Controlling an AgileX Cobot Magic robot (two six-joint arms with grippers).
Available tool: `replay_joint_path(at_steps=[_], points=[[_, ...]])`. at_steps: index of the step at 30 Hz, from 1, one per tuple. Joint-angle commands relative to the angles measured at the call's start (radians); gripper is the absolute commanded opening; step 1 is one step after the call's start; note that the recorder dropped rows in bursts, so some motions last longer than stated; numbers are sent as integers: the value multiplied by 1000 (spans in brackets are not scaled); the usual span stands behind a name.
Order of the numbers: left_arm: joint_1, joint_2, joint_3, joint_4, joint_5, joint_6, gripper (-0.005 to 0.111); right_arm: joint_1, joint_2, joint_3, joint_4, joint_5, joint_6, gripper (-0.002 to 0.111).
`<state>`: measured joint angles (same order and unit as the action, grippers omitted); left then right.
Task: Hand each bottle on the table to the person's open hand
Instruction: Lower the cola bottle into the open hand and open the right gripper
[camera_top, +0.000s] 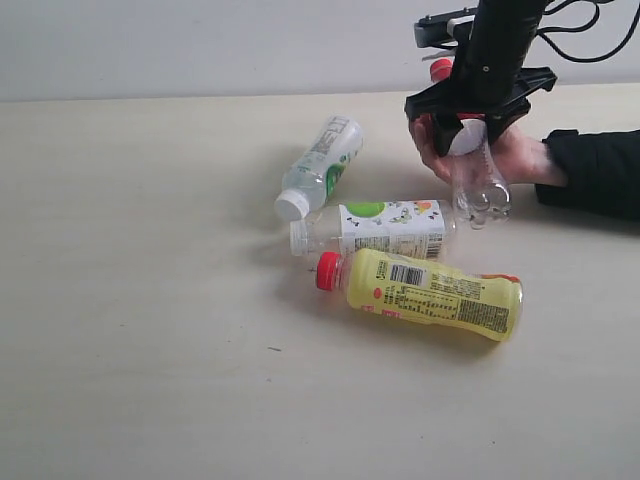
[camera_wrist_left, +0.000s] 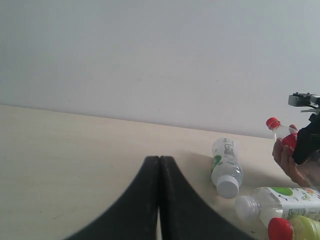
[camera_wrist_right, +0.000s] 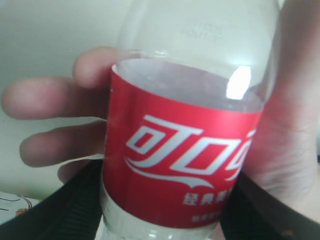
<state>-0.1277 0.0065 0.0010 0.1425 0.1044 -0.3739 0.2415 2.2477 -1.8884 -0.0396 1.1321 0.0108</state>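
My right gripper (camera_top: 467, 120) (camera_wrist_right: 165, 215) is shut on the clear bottle with the red label (camera_wrist_right: 185, 165) (camera_top: 480, 185), a black finger (camera_wrist_right: 65, 210) pressed to each side. The person's open hand (camera_top: 522, 155) (camera_wrist_right: 55, 100) lies right behind that bottle, fingers curling around it. Three more bottles lie on the table (camera_top: 150, 300): the yellow one with a red cap (camera_top: 430, 292) and two clear ones with white-green labels (camera_top: 322, 165) (camera_top: 385, 230). My left gripper (camera_wrist_left: 159, 160) is shut and empty, high over bare table, apart from the bottles (camera_wrist_left: 226, 167).
The person's black sleeve (camera_top: 595, 170) rests on the table at the right edge. A pale wall (camera_top: 200, 45) runs behind the table's far edge. The three lying bottles sit close together in the middle.
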Motion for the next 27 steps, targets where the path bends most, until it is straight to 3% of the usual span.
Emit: replay_joint_path(at_steps=[1,13,27], points=[[1,-6,-1,5,-4,1,1,-8,-1,-6,-24,-3,1,56],[1,-6,-1,5,-4,1,1,-8,-11,-6,-24,-46,20,77],[1,-6,-1,5,-4,1,1,-8,-228,-6,0,89,18,77]])
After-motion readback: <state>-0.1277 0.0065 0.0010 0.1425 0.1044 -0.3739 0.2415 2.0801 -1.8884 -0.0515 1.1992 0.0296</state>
